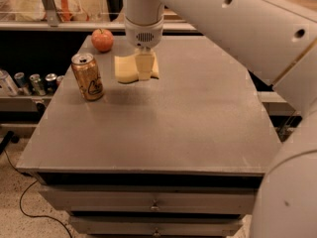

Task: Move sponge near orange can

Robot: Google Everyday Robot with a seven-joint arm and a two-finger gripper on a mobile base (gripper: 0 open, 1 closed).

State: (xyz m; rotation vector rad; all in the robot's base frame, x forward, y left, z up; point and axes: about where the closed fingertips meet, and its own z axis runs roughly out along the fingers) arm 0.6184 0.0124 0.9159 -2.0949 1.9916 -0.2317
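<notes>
1. Gripping the sponge (125, 68) by its right part, the end effector (143, 67) hangs just right of the orange can (87, 77) and a little behind it, as the camera sees it. Its fingers look pinched nearly together on the foam.
2. The sponge is near the can but apart from it. A shadow beneath suggests it is held well clear of the counter (188, 118), not touching it.
3. A red apple (102, 39) lies behind the can, and small silver cans (37, 82) stand on a lower shelf beyond the can's far side.
4. The sponge's free edge points toward the can. Carried much further that way, it could nudge the upright can and tip it.
5. The grip is on one side only, so the soft foam may sag or slip. Released from height, it could bounce away from the can.
</notes>
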